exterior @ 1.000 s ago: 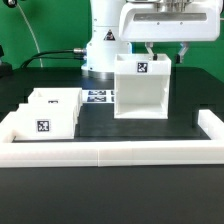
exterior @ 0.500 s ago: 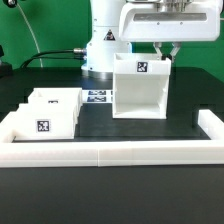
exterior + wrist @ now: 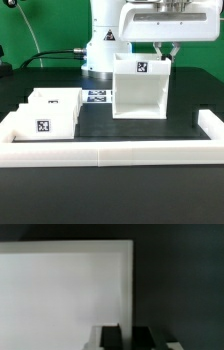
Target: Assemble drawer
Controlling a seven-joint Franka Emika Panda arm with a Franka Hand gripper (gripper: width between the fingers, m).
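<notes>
Though open-topped, housing apart from trays

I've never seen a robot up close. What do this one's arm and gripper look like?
The arm is glossy white and rounded. The gripper has a boxy pale-grey body and two short pale-grey fingers with dark pads. A black cable runs toward the arm's base.

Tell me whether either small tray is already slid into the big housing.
No: both trays sit on the table at the exterior view's left, apart from the housing.

Black table: housing, trays, marker board, border wall
</notes>
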